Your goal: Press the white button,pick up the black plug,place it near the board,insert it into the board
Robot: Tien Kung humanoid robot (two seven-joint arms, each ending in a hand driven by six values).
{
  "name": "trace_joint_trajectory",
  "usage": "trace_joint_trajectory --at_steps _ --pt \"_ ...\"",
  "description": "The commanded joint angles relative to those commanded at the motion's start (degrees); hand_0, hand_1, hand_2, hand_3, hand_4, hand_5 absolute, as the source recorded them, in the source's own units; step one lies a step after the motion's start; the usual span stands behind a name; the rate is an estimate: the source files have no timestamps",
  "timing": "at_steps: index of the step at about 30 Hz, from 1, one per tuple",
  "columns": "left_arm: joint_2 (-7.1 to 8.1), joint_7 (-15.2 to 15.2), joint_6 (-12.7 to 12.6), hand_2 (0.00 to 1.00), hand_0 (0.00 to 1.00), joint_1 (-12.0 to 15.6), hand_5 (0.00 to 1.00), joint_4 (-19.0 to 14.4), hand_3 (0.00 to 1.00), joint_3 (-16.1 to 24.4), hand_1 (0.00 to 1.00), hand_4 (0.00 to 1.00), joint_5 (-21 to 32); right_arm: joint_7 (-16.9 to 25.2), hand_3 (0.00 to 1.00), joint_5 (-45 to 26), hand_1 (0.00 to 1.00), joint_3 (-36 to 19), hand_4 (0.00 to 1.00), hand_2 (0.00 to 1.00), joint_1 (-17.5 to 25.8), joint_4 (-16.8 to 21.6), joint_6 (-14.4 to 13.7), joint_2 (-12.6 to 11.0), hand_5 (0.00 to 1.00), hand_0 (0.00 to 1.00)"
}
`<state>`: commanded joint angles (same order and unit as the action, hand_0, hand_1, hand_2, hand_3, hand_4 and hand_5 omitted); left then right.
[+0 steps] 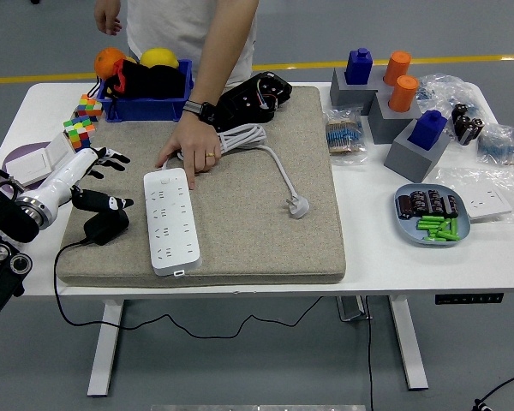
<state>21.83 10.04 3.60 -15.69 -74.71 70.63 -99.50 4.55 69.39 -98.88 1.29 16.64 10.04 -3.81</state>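
One robot hand (92, 175) works here, the left, fingers spread w/ nothing held, just above the black plug (105, 226).

Largest first: the white surface (377, 244) carries a beige mat (257, 223). On the mat lies the white power strip (171, 221), w/ a person's hand (193, 147) pressing on its far end. The plug sits on the mat's left edge, just beside the strip, cord trailing off the front.

Risks, as I judge:
- fingers close off-centre, plug skids off the mat
- cord drags & tips it
- robot hand bumps the person's hand near the strip

No readable writing or brand anywhere.
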Motion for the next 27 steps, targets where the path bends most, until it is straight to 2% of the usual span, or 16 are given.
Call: trace_joint_trajectory --at_steps 6,7,12,13,18,19,27 --pt "-0.84 -0.27 0.34 0.840 0.829 2.31 0.253 0.97 0.778 2.68 0.904 0.998 -1.19 -0.03 0.621 0.05 0.700 0.09 0.725 0.686 0.13 -0.12 0.02 -0.06 0.442 0.720" --pt "-0.91 -0.44 0.38 0.833 0.824 2.59 0.200 1.23 0.737 2.99 0.897 0.998 -1.32 -0.04 0.621 0.05 0.700 0.13 0.724 0.686 0.16 -0.13 0.03 -0.06 0.441 0.720" --pt "-1.23 -1.26 0.47 0.833 0.824 4.08 0.200 1.21 0.737 4.81 0.897 0.998 -1.98 -0.01 0.621 -0.04 0.700 0.39 0.724 0.686 0.30 -0.04 0.05 0.00 0.441 0.720" --pt "-1.25 -1.35 0.46 0.809 0.819 4.20 0.171 1.19 0.632 4.96 0.881 0.998 -2.04 0.00 0.622 -0.04 0.700 0.40 0.725 0.686 0.32 -0.03 0.05 0.01 0.440 0.720" --pt "-1.27 -1.37 0.72 0.809 0.819 4.81 0.171 1.49 0.632 5.69 0.881 0.998 -2.61 -0.03 0.622 0.03 0.700 0.28 0.725 0.686 0.56 -0.08 0.05 0.11 0.440 0.720" --pt "-1.18 -1.24 0.85 0.733 0.803 4.95 0.104 1.50 0.459 5.69 0.869 0.998 -2.59 -0.03 0.621 0.05 0.700 0.23 0.724 0.686 0.62 -0.08 0.04 0.13 0.440 0.720" --pt "-0.86 -0.99 1.18 0.709 0.802 5.32 0.097 1.58 0.436 5.88 0.863 0.998 -2.76 -0.03 0.621 0.03 0.700 -0.13 0.725 0.686 0.58 -0.03 0.03 0.37 0.440 0.720"
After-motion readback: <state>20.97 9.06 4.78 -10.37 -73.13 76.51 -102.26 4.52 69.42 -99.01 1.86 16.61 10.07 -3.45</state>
